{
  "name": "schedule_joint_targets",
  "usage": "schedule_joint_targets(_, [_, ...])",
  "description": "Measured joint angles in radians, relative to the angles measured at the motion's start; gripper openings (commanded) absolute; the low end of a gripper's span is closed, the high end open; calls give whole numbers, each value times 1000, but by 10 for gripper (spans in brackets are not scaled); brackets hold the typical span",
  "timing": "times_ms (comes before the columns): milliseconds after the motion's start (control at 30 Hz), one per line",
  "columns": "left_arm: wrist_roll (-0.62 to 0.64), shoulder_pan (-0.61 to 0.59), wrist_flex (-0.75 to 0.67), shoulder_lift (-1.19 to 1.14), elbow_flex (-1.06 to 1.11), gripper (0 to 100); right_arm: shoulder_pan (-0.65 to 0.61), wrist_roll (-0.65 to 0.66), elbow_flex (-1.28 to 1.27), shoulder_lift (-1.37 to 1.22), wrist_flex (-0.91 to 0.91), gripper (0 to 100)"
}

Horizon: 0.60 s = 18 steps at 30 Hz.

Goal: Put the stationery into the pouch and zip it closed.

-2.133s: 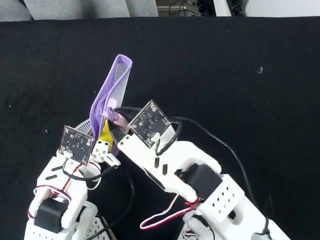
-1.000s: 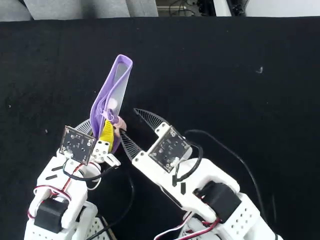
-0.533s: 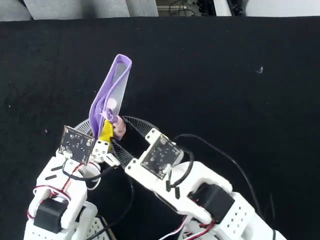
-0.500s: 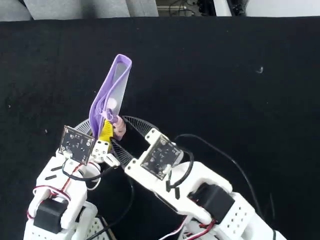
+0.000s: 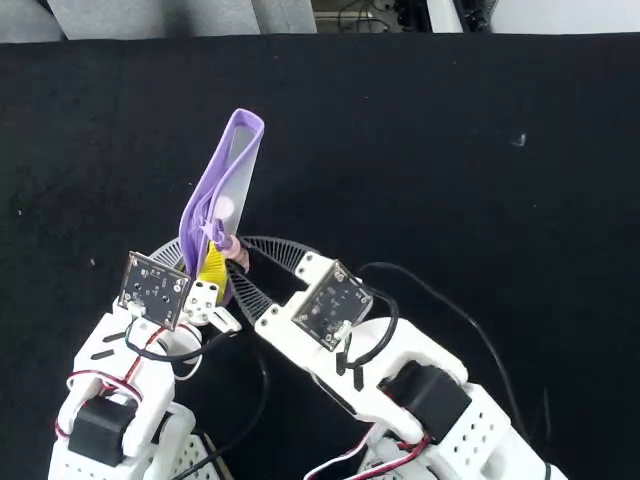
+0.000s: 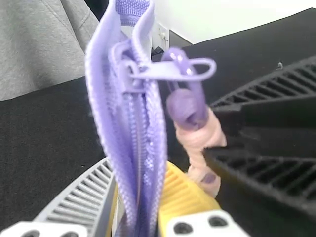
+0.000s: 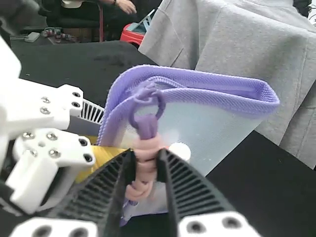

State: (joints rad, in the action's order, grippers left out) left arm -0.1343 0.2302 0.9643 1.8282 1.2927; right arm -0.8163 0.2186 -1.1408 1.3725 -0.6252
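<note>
- The purple pouch (image 5: 228,175) stands on edge left of centre in the high view. Its long axis runs from the arms' wrists up toward the top of the frame.
- Its near end is clamped in the left gripper (image 5: 207,272), between a ribbed finger and a yellow pad.
- The zip slider (image 6: 129,69) sits close to that clamped end. The teeth look meshed on the gripper side of it and parted beyond.
- The braided pull cord (image 6: 197,136) hangs from the slider's ring and is pinched between the narrowed jaws of the right gripper (image 7: 144,159), just beside the left one.
- The open track lies away from both grippers, so closing is judged to need a pull along the pouch's length toward the far end, with the near end held fast.
</note>
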Motion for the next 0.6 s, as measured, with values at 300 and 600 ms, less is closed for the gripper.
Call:
schedule_joint_targets(300, [0,0,0,0,0,28,5,-2,0,0,0,11])
schedule_joint_targets(600, [0,0,0,0,0,28,143,21,54,0,6,11])
